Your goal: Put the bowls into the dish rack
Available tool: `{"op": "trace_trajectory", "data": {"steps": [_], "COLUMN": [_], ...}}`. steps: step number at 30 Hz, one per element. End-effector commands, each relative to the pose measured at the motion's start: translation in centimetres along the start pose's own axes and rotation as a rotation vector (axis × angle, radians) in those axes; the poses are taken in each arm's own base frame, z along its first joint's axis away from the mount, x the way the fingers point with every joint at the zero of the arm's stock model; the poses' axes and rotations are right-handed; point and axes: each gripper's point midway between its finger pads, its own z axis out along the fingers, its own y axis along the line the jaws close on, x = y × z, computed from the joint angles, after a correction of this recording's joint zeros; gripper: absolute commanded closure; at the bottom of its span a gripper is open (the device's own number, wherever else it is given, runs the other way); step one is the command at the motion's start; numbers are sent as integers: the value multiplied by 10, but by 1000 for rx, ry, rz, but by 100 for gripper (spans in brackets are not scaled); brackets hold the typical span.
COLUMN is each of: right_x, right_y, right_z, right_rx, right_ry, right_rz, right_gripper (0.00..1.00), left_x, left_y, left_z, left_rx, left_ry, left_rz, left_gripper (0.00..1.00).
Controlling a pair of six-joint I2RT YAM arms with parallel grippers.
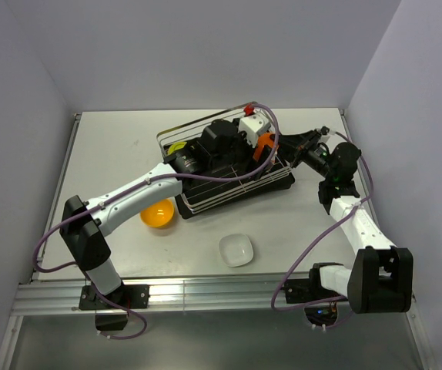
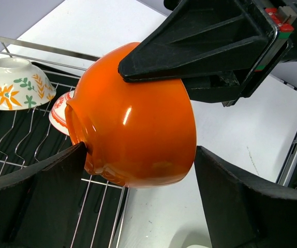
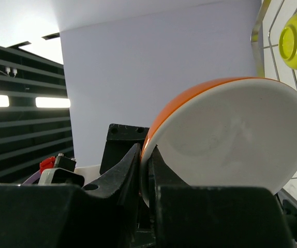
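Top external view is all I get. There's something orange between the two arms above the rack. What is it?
Observer: A bowl, orange outside; the right wrist view shows that its inside is white.
Visitor: Which arm has it?
Observer: The right tool pinches its rim, one finger on the orange side and one on the white.
Visitor: And the left arm?
Observer: The left tool is open, with a finger on each side of the bowl, not closed on it.
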Motion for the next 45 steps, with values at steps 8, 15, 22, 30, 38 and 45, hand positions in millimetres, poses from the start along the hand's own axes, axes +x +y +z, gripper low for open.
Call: {"op": "trace_trajectory", "data": {"steps": [8, 15, 22, 30, 38, 45], "right_x": [21, 21, 22, 28, 29, 30], "right_y": [25, 20, 14, 14, 13, 12], "right_z": [-5, -4, 0, 4, 6, 9], "right_rx": [-62, -22, 29, 60, 71, 80], "right_ry": [57, 59, 67, 86, 93, 99], "right_rz": [-49, -66, -93, -124, -150, -177], "right_gripper": [100, 100, 80, 50, 37, 32], "left_x": [-6, -12, -26, -46, -49, -43], "left_y": [-9, -16, -10, 16, 45, 74], "left_z": [-7, -17, -31, -44, -58, -70], "left_rx": [36, 63, 19, -61, -116, -188], "left_ry": [-14, -29, -73, -116, -130, -127], "left_rz": [14, -4, -13, -33, -77, -91], "left_gripper": [42, 100, 100, 100, 100, 100]}}
